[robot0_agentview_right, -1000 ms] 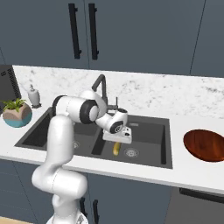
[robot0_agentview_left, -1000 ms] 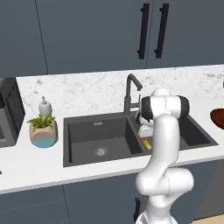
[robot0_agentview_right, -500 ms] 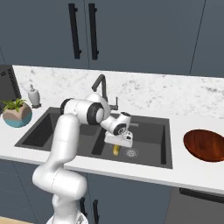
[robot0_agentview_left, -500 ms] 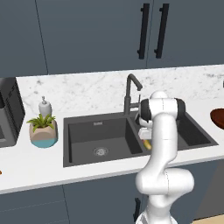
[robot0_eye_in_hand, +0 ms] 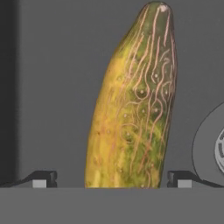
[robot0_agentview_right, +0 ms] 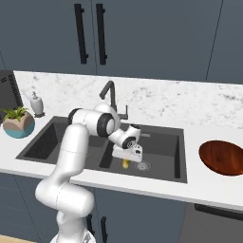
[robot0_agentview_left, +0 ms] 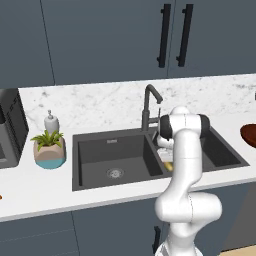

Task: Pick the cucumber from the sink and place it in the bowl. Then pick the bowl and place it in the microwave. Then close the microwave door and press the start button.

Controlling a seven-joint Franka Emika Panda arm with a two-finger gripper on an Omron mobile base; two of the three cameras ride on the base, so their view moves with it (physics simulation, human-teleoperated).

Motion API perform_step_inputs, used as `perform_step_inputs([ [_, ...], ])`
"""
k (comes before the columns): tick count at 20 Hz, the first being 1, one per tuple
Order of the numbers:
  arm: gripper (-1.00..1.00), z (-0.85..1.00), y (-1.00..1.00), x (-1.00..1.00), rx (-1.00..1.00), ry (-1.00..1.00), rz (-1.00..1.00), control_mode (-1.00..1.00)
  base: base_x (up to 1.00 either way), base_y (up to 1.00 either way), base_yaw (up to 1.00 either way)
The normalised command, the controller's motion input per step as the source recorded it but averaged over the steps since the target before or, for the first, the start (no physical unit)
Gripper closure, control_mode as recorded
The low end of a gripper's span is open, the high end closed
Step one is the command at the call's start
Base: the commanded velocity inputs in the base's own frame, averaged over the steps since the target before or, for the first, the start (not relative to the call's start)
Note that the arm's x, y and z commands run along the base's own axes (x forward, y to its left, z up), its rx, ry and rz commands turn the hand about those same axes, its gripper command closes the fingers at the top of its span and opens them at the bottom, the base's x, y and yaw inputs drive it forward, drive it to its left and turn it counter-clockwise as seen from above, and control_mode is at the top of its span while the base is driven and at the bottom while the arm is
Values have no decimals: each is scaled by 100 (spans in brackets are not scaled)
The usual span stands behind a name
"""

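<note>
I count one cucumber [robot0_eye_in_hand: 133,105], one double sink [robot0_agentview_right: 161,163] with two basins and two round drains, one gooseneck tap [robot0_agentview_left: 150,102], one reddish-brown bowl [robot0_agentview_right: 223,157], one potted plant [robot0_agentview_left: 49,149], one soap bottle [robot0_agentview_left: 50,121], and two upper cabinet handles [robot0_agentview_right: 79,33].

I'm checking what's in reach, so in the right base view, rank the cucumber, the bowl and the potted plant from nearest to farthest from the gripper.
1. Cucumber: directly under the gripper, in the sink's right basin.
2. Bowl: on the counter, right of the sink.
3. Potted plant: on the counter past the left basin, slightly farther off.
</note>
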Motion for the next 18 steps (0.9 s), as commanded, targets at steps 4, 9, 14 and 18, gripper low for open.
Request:
perform_step_inputs([
  [4, 100, -27, 3, 4, 0, 0, 0, -100, 0, 0, 0],
  [9, 100, -11, -1, -4, 0, -3, 0, -100, 0, 0, 0],
  [14, 100, 7, -34, -49, 0, -16, 0, -100, 0, 0, 0],
  [18, 100, 58, -58, -92, 0, -28, 0, -100, 0, 0, 0],
])
